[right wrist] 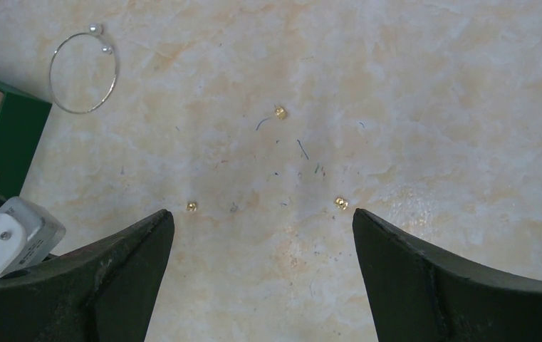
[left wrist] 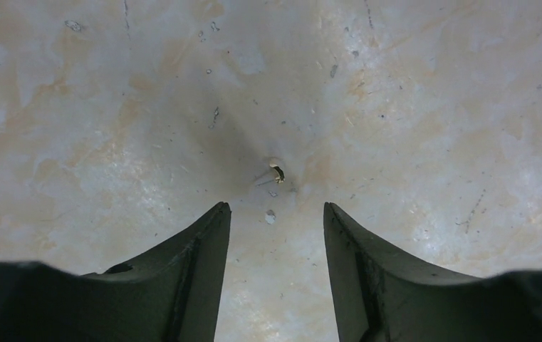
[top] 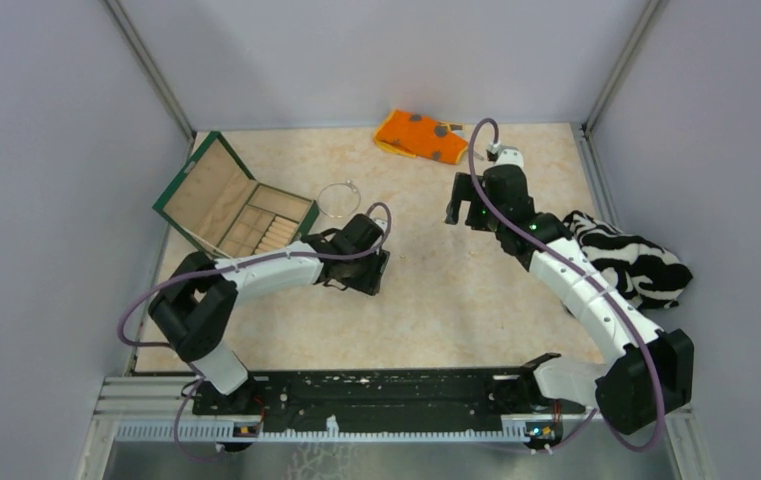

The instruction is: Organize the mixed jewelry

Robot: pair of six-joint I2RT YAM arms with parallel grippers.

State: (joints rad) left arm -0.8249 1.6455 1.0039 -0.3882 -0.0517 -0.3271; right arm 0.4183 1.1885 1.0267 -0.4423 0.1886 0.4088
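I have the left gripper (left wrist: pixel 276 210) pointed down at the table (top: pixel 436 310). Its two dark fingers (left wrist: pixel 196 256) are parted, with bare tabletop between them and nothing held. Just beyond its fingertips lies a tiny stud (left wrist: pixel 276 171), pale-headed with a short pin. Closer in, right at the mouth of the gap, sits a pale speck (left wrist: pixel 270 216). Neither touches a finger. The right gripper (right wrist: pixel 261 217) hangs above the table with its jaws spread wide and empty. In its wrist view a gold piece (right wrist: pixel 191 206) shows just off the tip of the finger on the box side, and a second gold piece (right wrist: pixel 340 203) just beside the tip of the other finger. A third gold piece (right wrist: pixel 280 112) lies farther ahead, between the two and well apart from both. The wire bangle (right wrist: pixel 116 75) lies flat on the table, well off to the left of the right hand. From above it sits just past the left hand. Two pearl-like beads (right wrist: pixel 95 29) mark its open ends. It lies just beside the open green jewelry box (top: pixel 236 205) without touching it, on the side of the box nearest the left hand. An orange cloth (top: pixel 421 135) lies beyond the right hand near the back wall. A striped cloth (top: pixel 631 260) is bunched beside the right forearm, well apart from all the jewelry.
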